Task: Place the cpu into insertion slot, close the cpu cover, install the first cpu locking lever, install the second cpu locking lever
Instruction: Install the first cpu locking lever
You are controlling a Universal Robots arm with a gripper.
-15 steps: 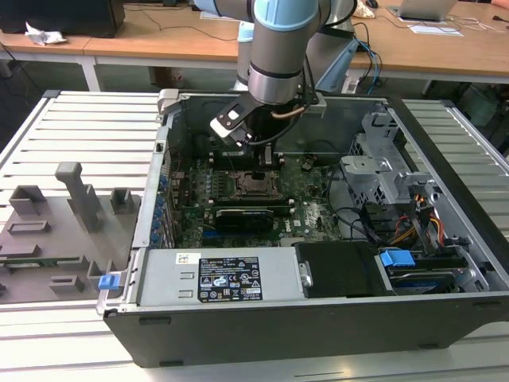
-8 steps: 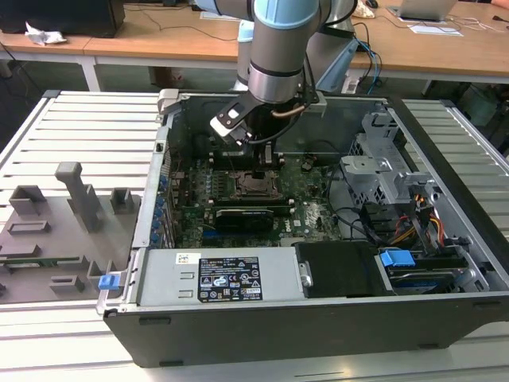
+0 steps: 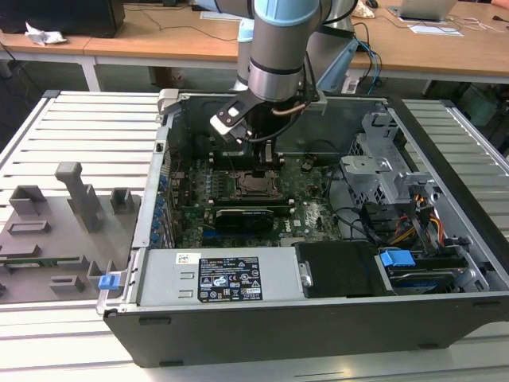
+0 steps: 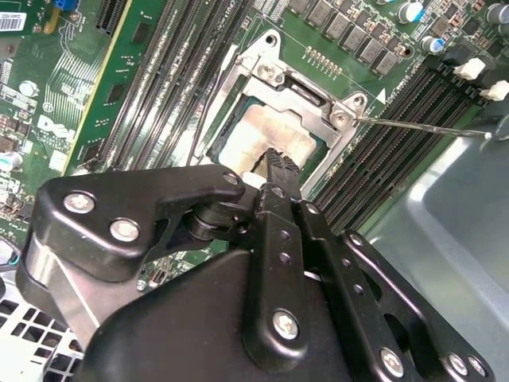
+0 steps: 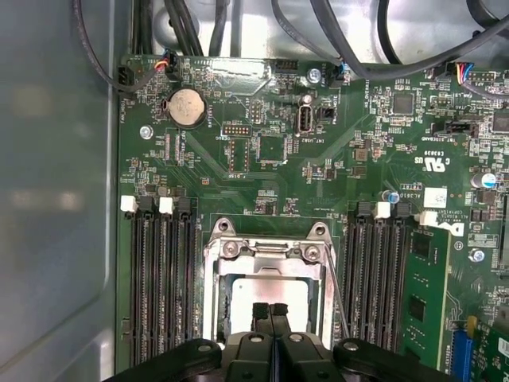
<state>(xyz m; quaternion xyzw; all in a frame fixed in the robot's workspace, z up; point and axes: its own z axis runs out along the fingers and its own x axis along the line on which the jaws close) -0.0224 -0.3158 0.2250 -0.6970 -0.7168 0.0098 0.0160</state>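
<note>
The cpu (image 4: 266, 131) (image 5: 266, 296) lies in the socket on the green board, its pale metal top showing. The cpu cover (image 4: 306, 91) (image 5: 266, 251), a silvery frame, lies down flat around it. My gripper (image 4: 276, 159) (image 5: 270, 308) is shut with nothing between its fingers, its tips just over the middle of the cpu. In the exterior view the gripper (image 3: 268, 159) hangs inside the open computer case right above the socket (image 3: 254, 185). A thin metal locking lever (image 4: 421, 127) (image 5: 339, 298) sticks out from one corner of the socket, unlatched.
Rows of memory slots (image 5: 163, 278) (image 5: 378, 270) flank the socket. A black card (image 3: 242, 216) and a power supply (image 3: 227, 277) sit nearer the case front, drive cages and cables (image 3: 398, 183) at the exterior view's right. A grey fixture tray (image 3: 67, 223) lies outside the case.
</note>
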